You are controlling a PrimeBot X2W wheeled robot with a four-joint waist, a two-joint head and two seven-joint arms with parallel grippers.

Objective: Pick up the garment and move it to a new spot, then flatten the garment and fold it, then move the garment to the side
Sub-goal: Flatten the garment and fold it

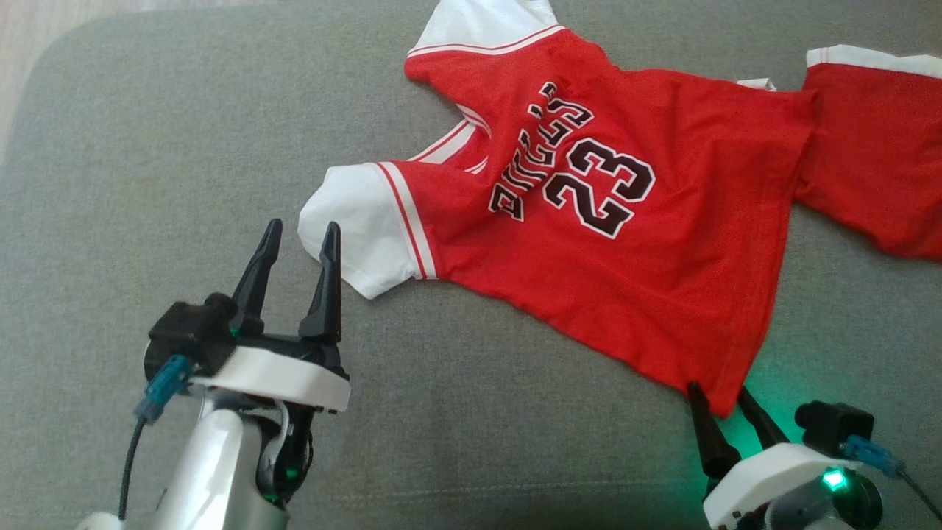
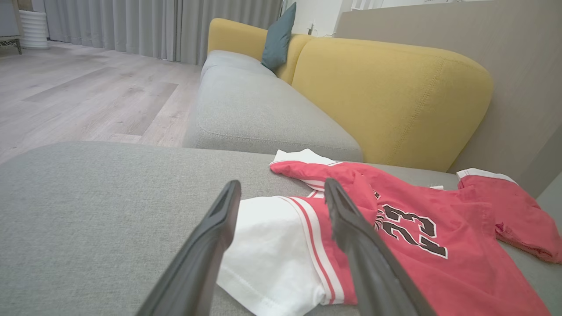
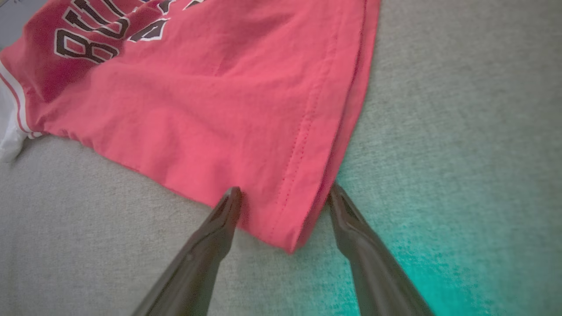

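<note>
Left wrist view: grey cushion (image 2: 88,210) under jersey (image 2: 439,263), yellow sofa back (image 2: 395,96), wood floor (image 2: 88,92); left tool (image 2: 282,183), right tool (image 3: 284,188) spread.

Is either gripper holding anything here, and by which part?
Nothing is held. The right gripper is open astride a bottom hem corner of the jersey; the left gripper is open by its white sleeve.

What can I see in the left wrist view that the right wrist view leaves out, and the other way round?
Left wrist view, not the right: a yellow sofa backrest, a teal cushion, grey curtains, wooden floor, and the open left pincer aimed at the white sleeve. Right wrist view, not the left: the bottom hem corner between the open right pincer fingers, plus a green glow. Both: the red jersey on the grey seat.
</note>
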